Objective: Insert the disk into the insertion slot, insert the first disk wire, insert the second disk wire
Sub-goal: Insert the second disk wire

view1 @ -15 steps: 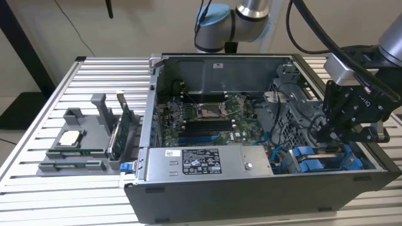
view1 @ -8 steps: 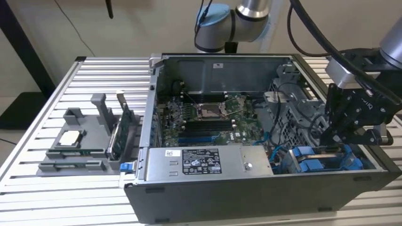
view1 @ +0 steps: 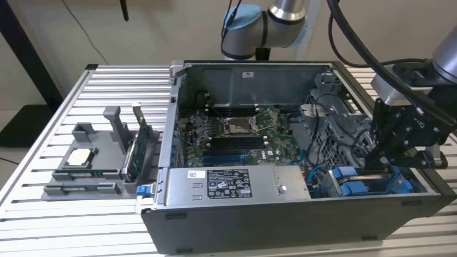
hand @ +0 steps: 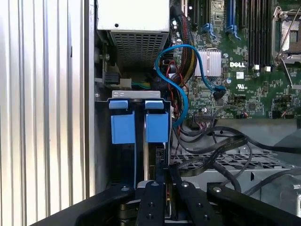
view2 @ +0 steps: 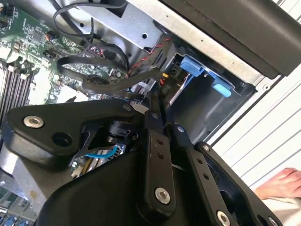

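Note:
Two bright blue carrier frames point(hand: 156, 127) stand side by side in the insertion slot point(hand: 136, 95), the dark metal bay at the open computer case's front corner on the exterior view's right. The disk's silver body is hidden between the rails. My black gripper point(view1: 373, 167) hangs directly over this bay point(view1: 400, 179), and its fingers point(hand: 153, 197) are drawn together, nearly shut. What they pinch is hidden. A thin blue wire point(hand: 186, 52) loops from the motherboard toward the bay. Black wires point(view2: 94, 84) curl just past the fingertips point(view2: 154, 101).
A silver labelled power-supply box point(view1: 236, 184) lies next to the bay. The green motherboard point(view1: 236, 134) fills the case floor. A grey fixture tray point(view1: 93, 160) with an upright green card point(view1: 139, 142) stands outside, on the exterior view's left. A person's hand point(view2: 282, 184) rests on the slatted table.

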You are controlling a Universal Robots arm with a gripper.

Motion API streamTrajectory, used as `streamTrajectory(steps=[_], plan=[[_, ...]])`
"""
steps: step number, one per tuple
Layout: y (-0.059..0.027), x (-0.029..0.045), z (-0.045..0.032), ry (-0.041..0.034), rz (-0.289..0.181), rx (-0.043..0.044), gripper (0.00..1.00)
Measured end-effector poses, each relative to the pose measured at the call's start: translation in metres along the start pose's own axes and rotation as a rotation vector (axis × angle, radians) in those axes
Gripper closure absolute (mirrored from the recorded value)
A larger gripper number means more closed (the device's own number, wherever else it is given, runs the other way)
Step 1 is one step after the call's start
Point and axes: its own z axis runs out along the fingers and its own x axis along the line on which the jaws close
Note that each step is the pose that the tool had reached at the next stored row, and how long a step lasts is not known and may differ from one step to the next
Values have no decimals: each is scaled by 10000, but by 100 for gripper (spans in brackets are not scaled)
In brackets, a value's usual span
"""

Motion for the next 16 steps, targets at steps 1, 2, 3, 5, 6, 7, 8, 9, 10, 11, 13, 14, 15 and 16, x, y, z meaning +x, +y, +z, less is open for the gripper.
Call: streamTrajectory(steps=[1, 2, 3, 5, 6, 7, 8, 9, 10, 11, 13, 14, 15, 16], plan=[[-1, 2, 5, 0, 12, 1, 84], [-1, 4, 14, -5, 23, 1, 84], [-1, 6, 21, -5, 33, 2, 84], [-2, 8, 39, 2, 45, 5, 84], [-2, 9, 46, 4, 48, 6, 84], [-2, 10, 49, 2, 51, 6, 84], [-2, 12, 52, -4, 57, 7, 84], [-2, 12, 50, -15, 66, 8, 83], [-2, 11, 43, -26, 75, 8, 83], [-1, 9, 19, -22, 82, 8, 76], [2, 4, -51, -11, 91, 9, 76], [4, 2, -82, -14, 93, 8, 76], [5, 0, -107, -11, 95, 9, 76], [6, -1, -124, -10, 96, 9, 76]])
